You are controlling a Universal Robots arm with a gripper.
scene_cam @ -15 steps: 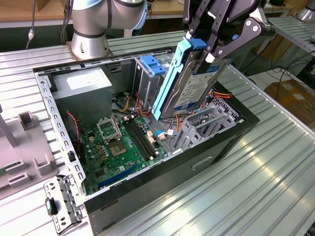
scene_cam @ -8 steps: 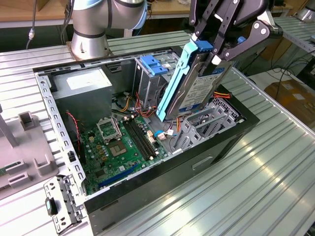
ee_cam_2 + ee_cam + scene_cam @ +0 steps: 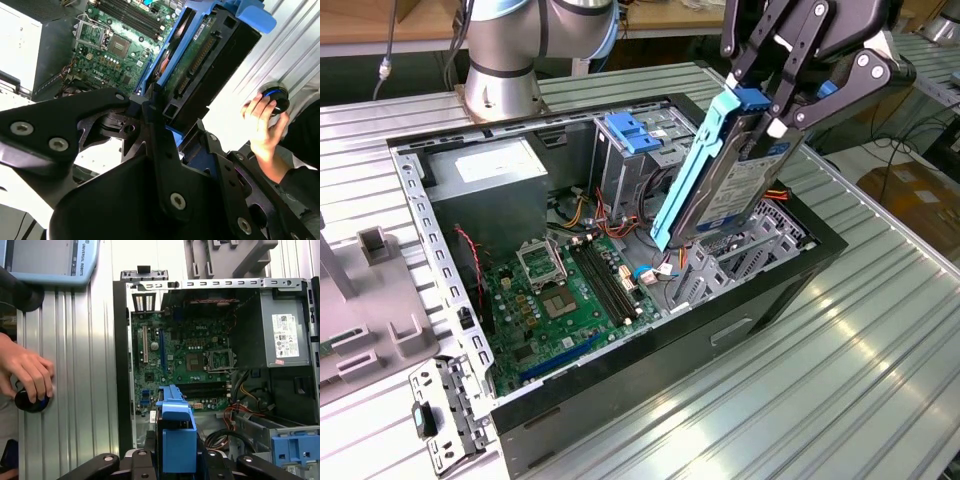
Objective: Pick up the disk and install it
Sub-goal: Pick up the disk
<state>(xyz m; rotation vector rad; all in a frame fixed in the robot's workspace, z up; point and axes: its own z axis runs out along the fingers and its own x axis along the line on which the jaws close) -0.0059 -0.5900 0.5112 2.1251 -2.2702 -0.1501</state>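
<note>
Pinches the disk (image 3: 730, 190) by its upper end in the gripper (image 3: 760, 110), jaws pressed against both sides. Holds it steeply tilted above the open case (image 3: 800, 270), with the blue rail facing the exterior view's left, the label facing the right, and the lower end pointing down toward the cables (image 3: 650, 270) beside the motherboard (image 3: 560, 300). Just behind the disk, finds a metal cage (image 3: 615, 165) with a blue handle (image 3: 630, 135) on top. Farther left, a grey power supply (image 3: 485, 170) in the case's corner. Outside the case, on the ribbed table (image 3: 880, 380), notes a loose bracket (image 3: 445, 410) and a grey moulded part (image 3: 370, 340) at the exterior view's left. In both wrist views, catches a hand (image 3: 27, 372) over the table, well apart from the case, curled around a black knob (image 3: 30, 401). Farthest back, the arm's base (image 3: 505, 60).
</note>
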